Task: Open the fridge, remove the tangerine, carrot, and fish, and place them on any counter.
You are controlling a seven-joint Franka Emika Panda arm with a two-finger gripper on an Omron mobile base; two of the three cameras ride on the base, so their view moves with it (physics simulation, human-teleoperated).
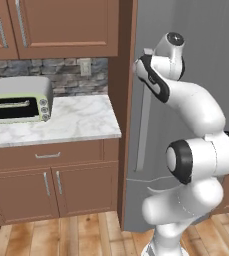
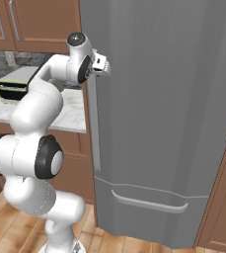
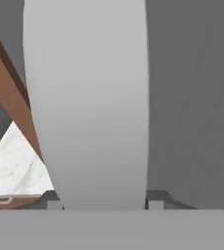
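Opening step in hand: fridge [image 2: 173, 123] shut, just right of the bench [image 1: 81, 122] end. Jaws straddling the top of the door handle [image 3: 86, 102], one on each side, apparently touching; firm clamping impossible to tell. Next: confirm grip, pull outward to swing door.

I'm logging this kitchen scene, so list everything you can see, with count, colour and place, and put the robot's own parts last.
fridge: one, flat grey, right of the counter, door closed.
door handle: one, pale grey, long and vertical, at the fridge's left edge.
counter: one, white marble with grey veins, left of the fridge.
toaster oven: one, pale green and grey, on the counter by the wall.
upper cabinets: brown wood, above the counter.
lower drawers and doors: brown wood, under the counter.
floor: wooden planks.
arm: one, white with dark joints, before the fridge.
hand: one, fingertips either side of the door handle.
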